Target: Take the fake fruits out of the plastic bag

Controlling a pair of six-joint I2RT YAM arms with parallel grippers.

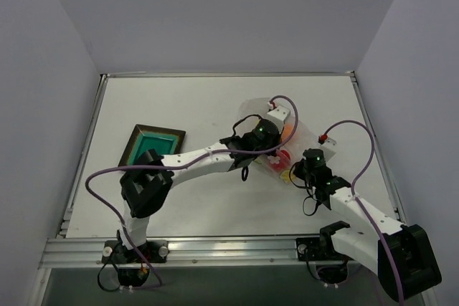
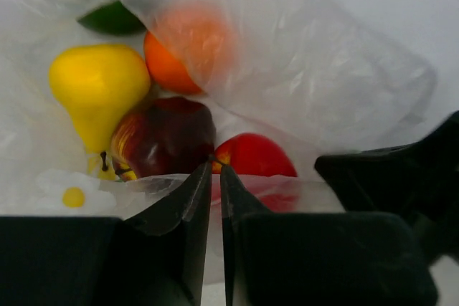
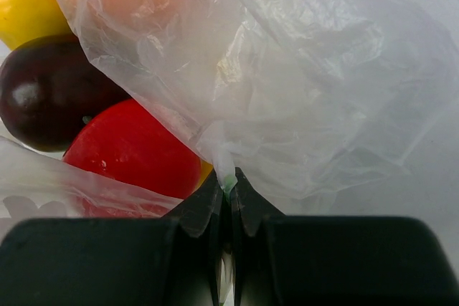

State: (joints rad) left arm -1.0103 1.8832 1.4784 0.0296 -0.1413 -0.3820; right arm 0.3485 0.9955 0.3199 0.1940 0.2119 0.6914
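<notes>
On the white table (image 1: 179, 105), near its right edge, the right gripper (image 3: 228, 180) is clamped fully closed on a fold of the plastic bag (image 3: 301, 91). The left gripper (image 2: 216, 170) is almost closed at the bag mouth; whether it grips film cannot be determined. The fake fruits (image 2: 168, 134) lie clustered inside the bag.

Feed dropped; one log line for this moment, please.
left end effector: nearly shut at plastic bag lip | right end effector: shut on plastic bag | fake fruits: inside bag
</notes>
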